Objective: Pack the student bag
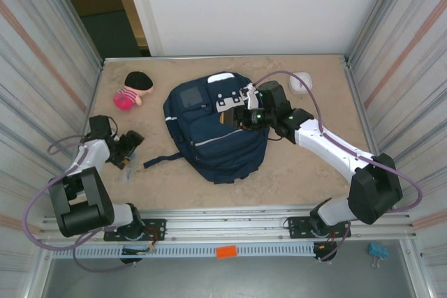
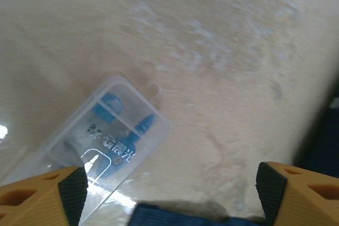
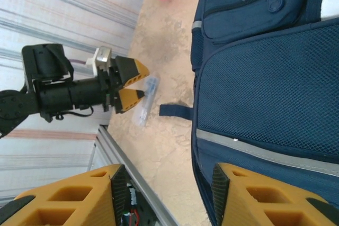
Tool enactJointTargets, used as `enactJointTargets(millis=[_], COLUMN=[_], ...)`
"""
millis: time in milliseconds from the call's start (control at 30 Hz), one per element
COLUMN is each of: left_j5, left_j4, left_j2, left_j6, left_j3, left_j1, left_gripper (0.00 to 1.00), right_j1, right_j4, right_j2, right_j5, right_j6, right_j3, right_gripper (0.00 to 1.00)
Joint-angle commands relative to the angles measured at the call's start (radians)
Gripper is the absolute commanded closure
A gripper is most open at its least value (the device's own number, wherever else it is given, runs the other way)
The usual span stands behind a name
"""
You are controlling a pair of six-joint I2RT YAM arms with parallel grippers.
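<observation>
Plastic case [image 2: 106,141], clear with blue pieces inside, lies on the table [image 1: 293,165] nearest the arms, just left of a loose strap [image 1: 160,160]. The left gripper [image 2: 172,189] hovers over it with jaws spread wide, holding nothing. Beyond, the student bag [image 1: 209,137] lies flat mid-table, its front pocket zipped. The right gripper [image 3: 169,189] hangs above the bag's middle, jaws partly apart with nothing between them. Whether the main compartment is open cannot be told. Farther back sit a pink toy [image 1: 133,90] and a white object [image 1: 302,83]. Packing looks barely begun, since these things all lie outside the bag.
</observation>
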Motion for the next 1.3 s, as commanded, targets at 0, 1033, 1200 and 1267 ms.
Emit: enactJointTargets(millis=[0, 1033, 1200, 1267], left_j5=[0.037, 0.011, -0.008, -0.011], left_j4=[0.017, -0.154, -0.184, -0.2], left_j2=[0.018, 0.094, 0.003, -0.019], left_j6=[-0.094, 0.15, 0.115, 0.105], left_j3=[0.0, 0.088, 0.041, 0.026], left_j1=[-0.074, 0.061, 0.017, 0.004], left_gripper=[0.15, 0.08, 0.09, 0.1], right_j1=[-0.001, 0.02, 0.021, 0.024], right_j4=[0.006, -0.028, -0.026, -0.023], right_j2=[0.014, 0.013, 0.023, 0.027], right_j5=[-0.033, 0.0, -0.004, -0.005], right_j6=[-0.025, -0.046, -0.049, -0.049], right_j3=[0.015, 0.037, 0.045, 0.046], right_gripper=[0.52, 0.5, 0.5, 0.5])
